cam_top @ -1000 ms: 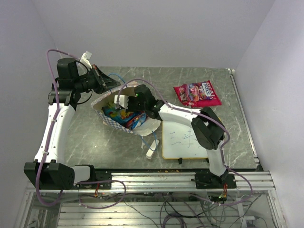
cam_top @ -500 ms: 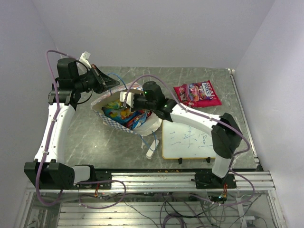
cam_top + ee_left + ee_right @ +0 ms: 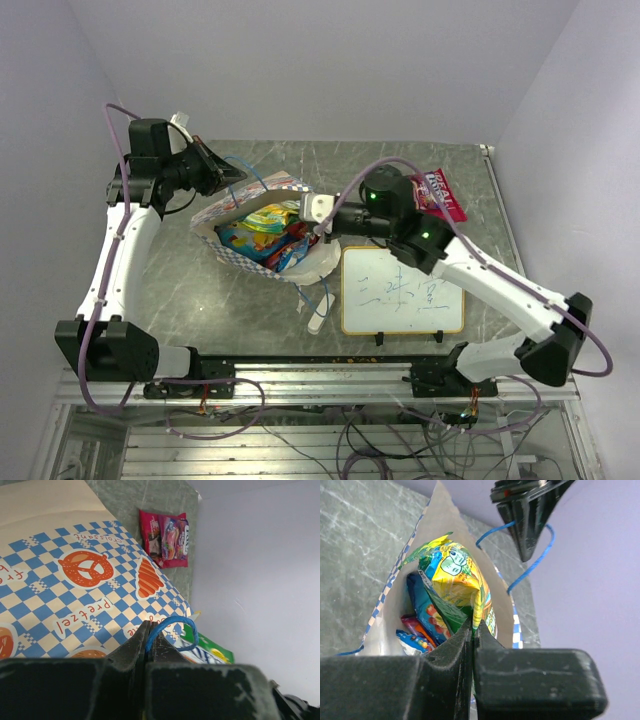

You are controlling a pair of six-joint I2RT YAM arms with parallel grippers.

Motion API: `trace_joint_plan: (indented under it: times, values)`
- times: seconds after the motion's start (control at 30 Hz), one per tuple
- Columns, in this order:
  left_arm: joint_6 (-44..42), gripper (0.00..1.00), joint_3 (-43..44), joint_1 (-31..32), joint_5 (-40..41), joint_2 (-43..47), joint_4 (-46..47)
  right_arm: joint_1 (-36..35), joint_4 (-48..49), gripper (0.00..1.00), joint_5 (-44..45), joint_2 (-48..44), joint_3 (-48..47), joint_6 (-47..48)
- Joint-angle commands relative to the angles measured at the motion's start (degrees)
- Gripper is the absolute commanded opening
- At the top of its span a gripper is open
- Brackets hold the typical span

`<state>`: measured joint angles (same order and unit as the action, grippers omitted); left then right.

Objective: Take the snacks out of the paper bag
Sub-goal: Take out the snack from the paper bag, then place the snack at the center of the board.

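Left gripper pinches the paper bag's blue cord handle. Right gripper clamps a yellow-green snack packet, apparently by its edge.

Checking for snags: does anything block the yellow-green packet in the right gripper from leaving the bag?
Nothing visible. The right gripper pinches the yellow-green packet at the paper bag's open mouth; the left gripper holds the blue handle aside.
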<state>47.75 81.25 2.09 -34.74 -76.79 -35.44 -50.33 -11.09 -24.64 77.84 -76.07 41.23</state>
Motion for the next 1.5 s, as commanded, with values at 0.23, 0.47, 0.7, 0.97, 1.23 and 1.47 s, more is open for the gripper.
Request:
trace_joint_plan:
  times: [0.23, 0.47, 0.7, 0.97, 1.23, 1.47]
  values:
    - [-2.0, 0.07, 2.4, -0.4, 2.3, -1.4, -3.5, 11.3, 1.7, 0.0, 10.7, -10.0, 0.3, -3.2]
    - [-3.0, 0.07, 3.9, -0.8, 1.2, -2.0, -4.2, 25.1, 8.7, 0.0, 20.1, -9.3, 6.3, -4.3]
    - [-2.6, 0.07, 3.4, -0.8, -1.1, -2.1, -2.7, 36.5, 15.4, 0.0, 17.4, 0.0, 11.6, 0.8]
    - [-2.5, 0.07, 3.8, -0.8, -2.6, -3.0, -1.5, 42.6, 19.5, 0.0, 8.2, 8.8, 12.8, 11.3]
    - [-3.4, 0.07, 5.3, -0.8, -2.8, -4.5, -1.6, 43.8, 19.5, 0.0, 8.3, 16.3, 9.3, 15.5]
    - [-4.2, 0.07, 6.9, -1.0, -2.8, -6.0, -2.1, 44.2, 18.6, 0.0, 9.7, 19.6, 9.5, 19.1]
